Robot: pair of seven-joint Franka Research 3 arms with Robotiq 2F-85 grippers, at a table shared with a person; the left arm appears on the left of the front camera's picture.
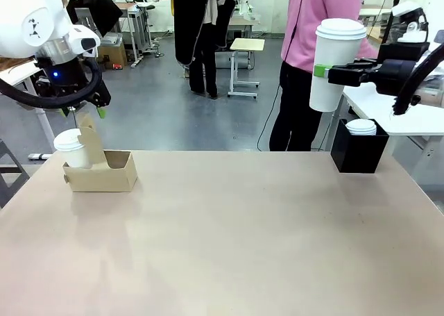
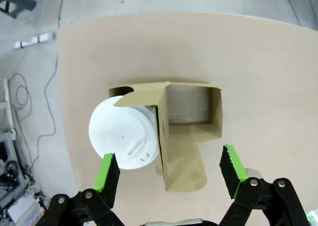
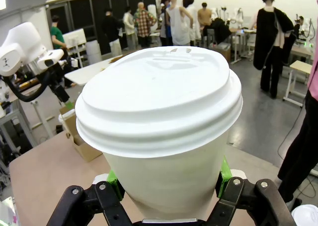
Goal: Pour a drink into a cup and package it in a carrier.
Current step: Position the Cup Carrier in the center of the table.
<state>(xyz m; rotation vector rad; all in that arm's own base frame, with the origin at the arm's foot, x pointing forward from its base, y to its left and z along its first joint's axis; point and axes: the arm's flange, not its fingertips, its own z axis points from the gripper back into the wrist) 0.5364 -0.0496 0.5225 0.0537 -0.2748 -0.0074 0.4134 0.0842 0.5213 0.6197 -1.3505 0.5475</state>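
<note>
My right gripper is shut on a tall white paper cup with a white domed lid, held upright high above the table's right side. The same cup rises between my right gripper's green pads. The brown cardboard carrier stands at the table's far left with a second lidded cup in its left slot. My left gripper hangs open just above it. From above, the carrier has one bare slot beside that cup, under my open left gripper. The drink is hidden.
A black box holding white lids stands at the table's far right edge. A person in a pink top stands behind the table on the right. The broad middle of the tan table is bare.
</note>
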